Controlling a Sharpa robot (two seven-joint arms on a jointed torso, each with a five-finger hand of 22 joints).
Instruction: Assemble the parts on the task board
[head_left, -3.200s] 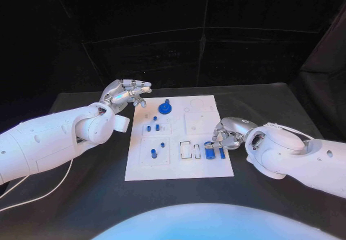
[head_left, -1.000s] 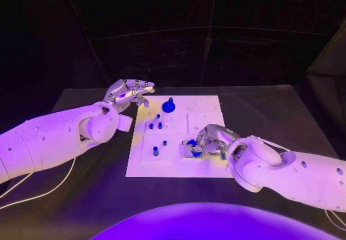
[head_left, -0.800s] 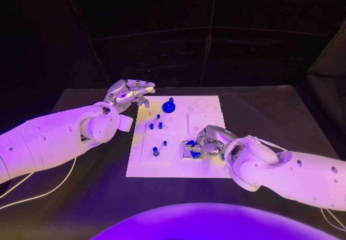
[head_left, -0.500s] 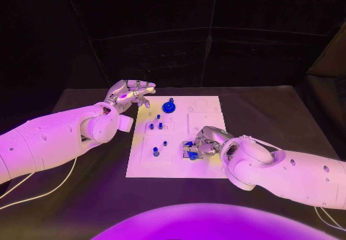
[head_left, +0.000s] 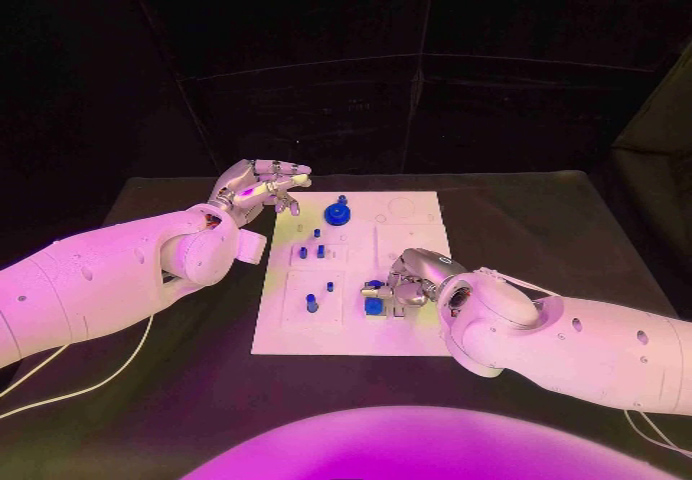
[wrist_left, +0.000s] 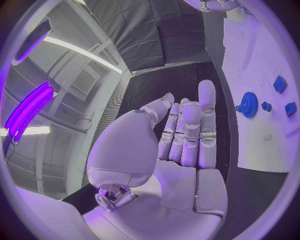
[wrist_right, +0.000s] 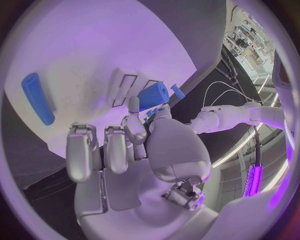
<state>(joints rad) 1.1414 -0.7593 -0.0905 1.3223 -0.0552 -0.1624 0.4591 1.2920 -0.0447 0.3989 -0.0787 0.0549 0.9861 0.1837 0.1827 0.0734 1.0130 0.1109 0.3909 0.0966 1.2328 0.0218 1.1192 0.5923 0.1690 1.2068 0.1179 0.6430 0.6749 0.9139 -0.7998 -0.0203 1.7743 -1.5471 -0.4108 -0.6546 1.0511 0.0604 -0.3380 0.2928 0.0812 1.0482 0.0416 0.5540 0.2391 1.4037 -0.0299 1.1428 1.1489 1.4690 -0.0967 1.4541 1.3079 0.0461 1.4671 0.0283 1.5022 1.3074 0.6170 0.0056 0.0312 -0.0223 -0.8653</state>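
The white task board (head_left: 411, 232) lies mid-table. My right hand (head_left: 411, 280) hovers low over its near middle and pinches a blue cylinder part (head_left: 374, 306) between thumb and finger, close to the rectangular slots (wrist_right: 125, 82). The right wrist view shows the same blue cylinder (wrist_right: 154, 95) at the fingertips of my right hand (wrist_right: 125, 145), and a blue bar (wrist_right: 37, 98) lying flat on the board. A blue gear (head_left: 336, 212) stands at the far side, with small blue pegs (head_left: 310, 250) on the left half. My left hand (head_left: 260, 188) hangs above the far-left corner and holds nothing; my left hand (wrist_left: 184, 135) has its fingers extended.
The black table (head_left: 562, 220) surrounds the board on all sides. A white cable (head_left: 72, 375) trails over the near-left table. Black curtains close the back. The left wrist view shows the gear (wrist_left: 250, 105) and small blue pieces (wrist_left: 279, 83) on the board (wrist_left: 250, 55).
My right hand has carried the blue cylinder leftward from the board's right edge to the slots and lowered it slightly. The left arm has stayed where it was.
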